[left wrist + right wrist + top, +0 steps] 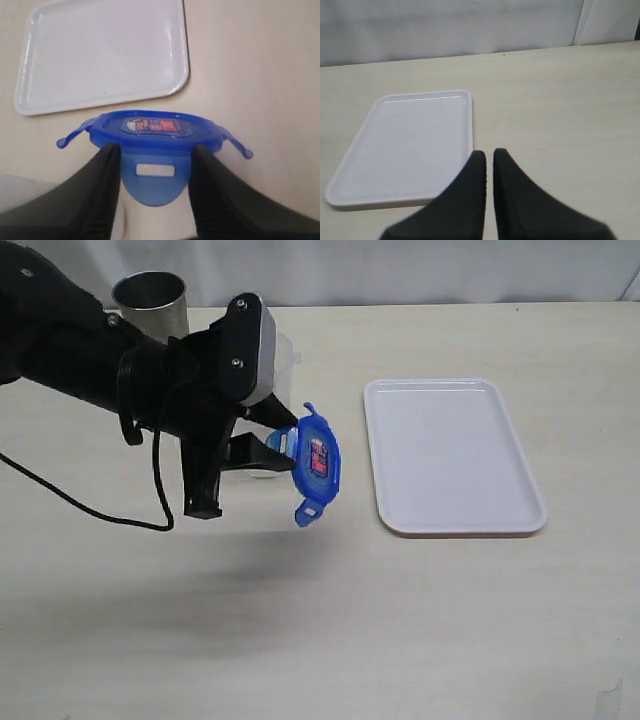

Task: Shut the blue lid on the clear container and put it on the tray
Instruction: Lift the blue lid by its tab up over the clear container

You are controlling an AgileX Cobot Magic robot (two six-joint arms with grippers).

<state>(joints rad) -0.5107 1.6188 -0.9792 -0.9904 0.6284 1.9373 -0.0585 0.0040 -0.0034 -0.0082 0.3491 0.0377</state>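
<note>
The small round bright-blue plastic lid (318,462) is held on edge above the worktop (400,620), clamped at one flap by the left jaws, near the tall clear plastic container (287,352). The right jaws are pressed together, empty. The lid is judged light, stiff, slippery.

Bright, even, diffuse lighting. Faint soft shadow on the table (230,575). Mild sheen on the tray (100,55). Wrist views slightly soft.

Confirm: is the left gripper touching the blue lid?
Touching. The left wrist view shows the left gripper with its fingers clamped against the blue lid from both sides. The exterior view shows the lid held in the air.
</note>
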